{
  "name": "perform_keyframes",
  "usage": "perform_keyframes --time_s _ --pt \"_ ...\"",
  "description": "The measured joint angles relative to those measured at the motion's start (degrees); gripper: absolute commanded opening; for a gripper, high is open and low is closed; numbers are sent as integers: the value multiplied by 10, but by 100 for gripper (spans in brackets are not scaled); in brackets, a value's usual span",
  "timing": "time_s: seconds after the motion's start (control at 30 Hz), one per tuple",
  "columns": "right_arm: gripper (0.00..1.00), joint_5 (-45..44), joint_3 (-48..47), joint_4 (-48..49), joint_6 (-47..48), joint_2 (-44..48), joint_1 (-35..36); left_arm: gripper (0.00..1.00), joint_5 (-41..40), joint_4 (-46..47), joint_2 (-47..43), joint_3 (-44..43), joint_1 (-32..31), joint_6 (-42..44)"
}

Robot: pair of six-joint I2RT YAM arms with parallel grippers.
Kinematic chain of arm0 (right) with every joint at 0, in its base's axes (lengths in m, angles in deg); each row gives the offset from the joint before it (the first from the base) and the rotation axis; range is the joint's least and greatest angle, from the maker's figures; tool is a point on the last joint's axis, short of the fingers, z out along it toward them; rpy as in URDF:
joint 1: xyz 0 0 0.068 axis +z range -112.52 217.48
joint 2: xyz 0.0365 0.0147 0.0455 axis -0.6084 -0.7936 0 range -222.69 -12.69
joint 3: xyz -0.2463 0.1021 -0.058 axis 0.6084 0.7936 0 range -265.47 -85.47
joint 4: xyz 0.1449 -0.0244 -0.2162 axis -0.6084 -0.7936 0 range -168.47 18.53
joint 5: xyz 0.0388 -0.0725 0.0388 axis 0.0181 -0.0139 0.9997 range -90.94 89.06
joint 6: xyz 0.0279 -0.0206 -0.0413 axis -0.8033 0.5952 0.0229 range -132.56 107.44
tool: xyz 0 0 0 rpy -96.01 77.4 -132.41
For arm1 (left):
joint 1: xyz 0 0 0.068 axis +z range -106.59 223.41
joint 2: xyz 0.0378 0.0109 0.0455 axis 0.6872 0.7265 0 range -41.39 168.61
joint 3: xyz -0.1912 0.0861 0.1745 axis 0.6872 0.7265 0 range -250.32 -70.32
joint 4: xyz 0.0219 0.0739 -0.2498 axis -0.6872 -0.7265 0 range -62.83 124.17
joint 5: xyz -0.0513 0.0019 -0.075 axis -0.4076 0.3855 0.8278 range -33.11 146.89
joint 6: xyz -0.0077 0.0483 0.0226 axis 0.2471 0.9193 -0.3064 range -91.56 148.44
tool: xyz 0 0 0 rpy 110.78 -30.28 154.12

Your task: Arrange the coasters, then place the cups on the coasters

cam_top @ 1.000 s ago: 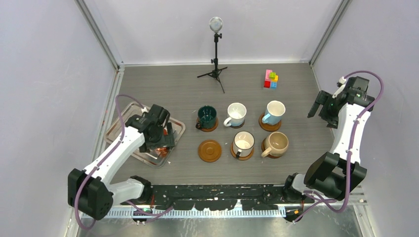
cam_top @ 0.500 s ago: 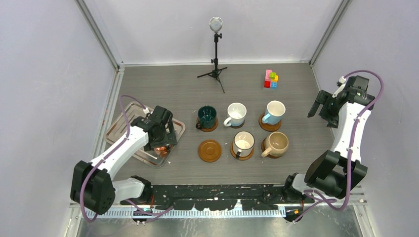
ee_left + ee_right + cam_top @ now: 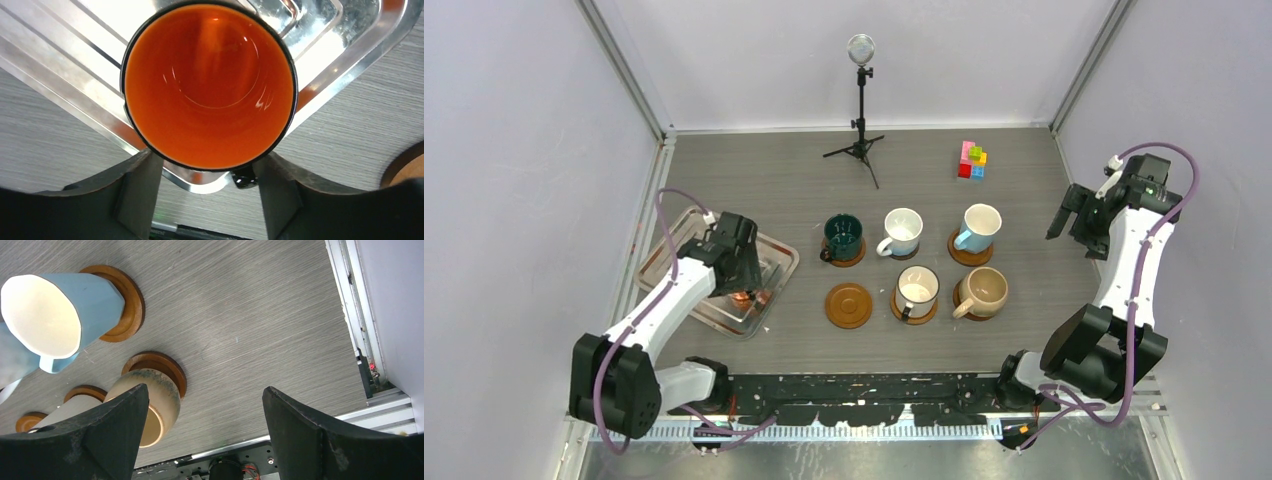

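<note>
The orange cup [image 3: 207, 85] stands upright on the silver tray [image 3: 350, 30] near its corner, with its dark handle toward my wrist. My left gripper [image 3: 207, 160] is at its near edge, one open finger either side of the handle; from above the gripper [image 3: 746, 290] covers most of the cup [image 3: 744, 297]. One coaster [image 3: 849, 304] lies bare just right of the tray [image 3: 780, 262]. The dark green [image 3: 842, 236], white [image 3: 903, 230], light blue [image 3: 979, 226], dark-rimmed white [image 3: 917, 288] and beige [image 3: 984, 290] cups each sit on a coaster. My right gripper [image 3: 205, 390] hangs open and empty at the right.
A microphone on a small tripod [image 3: 861, 100] stands at the back centre. A stack of coloured blocks [image 3: 972, 160] sits at the back right. Frame posts and white walls enclose the table.
My left gripper has shifted slightly left and down over the tray, and its fingers have partly closed around the orange cup's handle, not yet gripping it. The right arm has not moved.
</note>
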Motion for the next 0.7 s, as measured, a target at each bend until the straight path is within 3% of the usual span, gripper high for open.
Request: perform_keyframes --time_s 0.2,0.43,0.7 --pt "88 0 5 -1 2 0 0 61 17 33 -5 5 42 52" --pt "88 0 5 -1 3 0 0 62 37 80 17 16 44 90" --pt "88 0 5 -1 3 0 0 48 56 123 40 28 51 109"
